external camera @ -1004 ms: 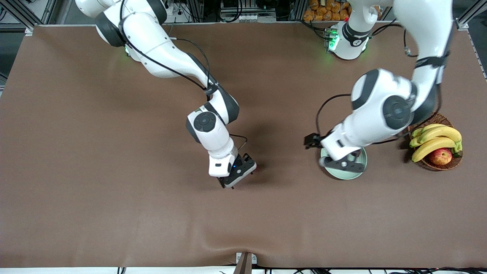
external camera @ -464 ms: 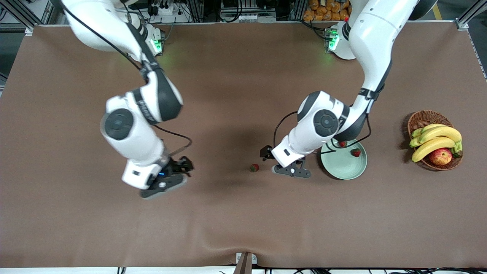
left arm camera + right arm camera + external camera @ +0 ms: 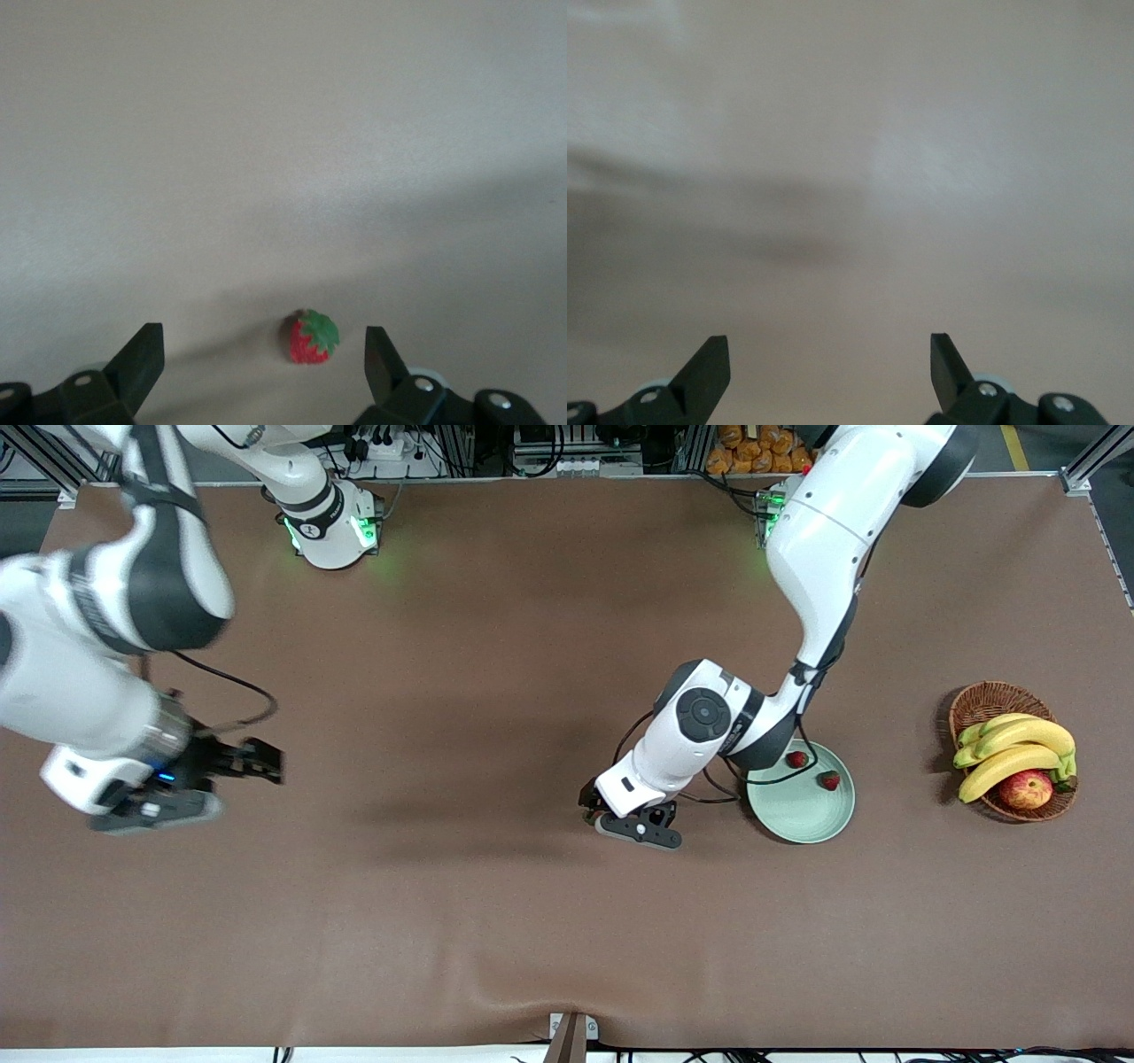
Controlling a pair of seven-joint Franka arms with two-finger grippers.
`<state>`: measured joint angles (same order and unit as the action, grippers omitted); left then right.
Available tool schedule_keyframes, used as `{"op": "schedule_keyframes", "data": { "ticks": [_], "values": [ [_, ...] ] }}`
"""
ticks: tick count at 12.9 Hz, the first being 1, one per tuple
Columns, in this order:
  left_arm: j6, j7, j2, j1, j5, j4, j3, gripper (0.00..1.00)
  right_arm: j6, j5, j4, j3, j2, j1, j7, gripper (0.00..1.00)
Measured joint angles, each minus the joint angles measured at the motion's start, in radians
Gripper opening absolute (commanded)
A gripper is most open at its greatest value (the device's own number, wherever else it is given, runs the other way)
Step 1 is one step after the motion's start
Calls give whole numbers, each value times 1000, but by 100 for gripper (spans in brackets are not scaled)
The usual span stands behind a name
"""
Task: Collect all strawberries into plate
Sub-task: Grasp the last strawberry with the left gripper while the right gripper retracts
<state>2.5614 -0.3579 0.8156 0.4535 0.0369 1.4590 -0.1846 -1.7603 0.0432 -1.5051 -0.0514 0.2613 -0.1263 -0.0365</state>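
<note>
- Front view: the left gripper (image 3: 631,825) hangs low over the brown tabletop (image 3: 496,921), just beside the round, shallow, pale mint-green plate (image 3: 802,815) on the side toward the right arm's end of the table. Its fingers cannot be made out from here, and it holds nothing that shows.
- Front view: the right gripper (image 3: 182,784) hangs over the tabletop near the edge at the right arm's end, well apart from the plate, with nothing seen in it.
- Front view: the plate carries two tiny red strawberries with green caps, one (image 3: 797,759) at the rim nearest the arm bases and one (image 3: 829,780) a little nearer the front camera. The left arm's cable crosses over the plate.
- Front view: a brown wicker basket (image 3: 985,701) near the edge at the left arm's end holds yellow bananas (image 3: 1019,746) and a red-yellow apple (image 3: 1026,789).
- Left wrist view: the black fingers (image 3: 142,359) stand spread wide, gripping nothing. A third small red strawberry (image 3: 311,337) with a green leafy cap lies on the bare tabletop between them, touching neither finger.
- Right wrist view: the black fingers (image 3: 709,367) are likewise spread wide and empty, with only bare brown surface below.
</note>
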Motion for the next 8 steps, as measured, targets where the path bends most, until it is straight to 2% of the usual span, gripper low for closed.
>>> {"op": "schedule_keyframes", "data": {
  "ticks": [1, 3, 6, 8],
  "values": [
    [5, 0, 12, 60, 0, -10, 60, 100, 51, 0, -6, -1, -36, 43, -3, 100],
    [6, -3, 31, 177, 0, -19, 173, 88, 132, 0, -11, -22, -100, 97, -5, 100],
    [12, -13, 59, 225, 0, -27, 205, 86, 234, 0, -14, -103, -188, 106, -13, 100],
    [14, -13, 69, 223, 0, -33, 210, 85, 278, 0, -21, -116, -232, 107, -12, 100]
  ]
}}
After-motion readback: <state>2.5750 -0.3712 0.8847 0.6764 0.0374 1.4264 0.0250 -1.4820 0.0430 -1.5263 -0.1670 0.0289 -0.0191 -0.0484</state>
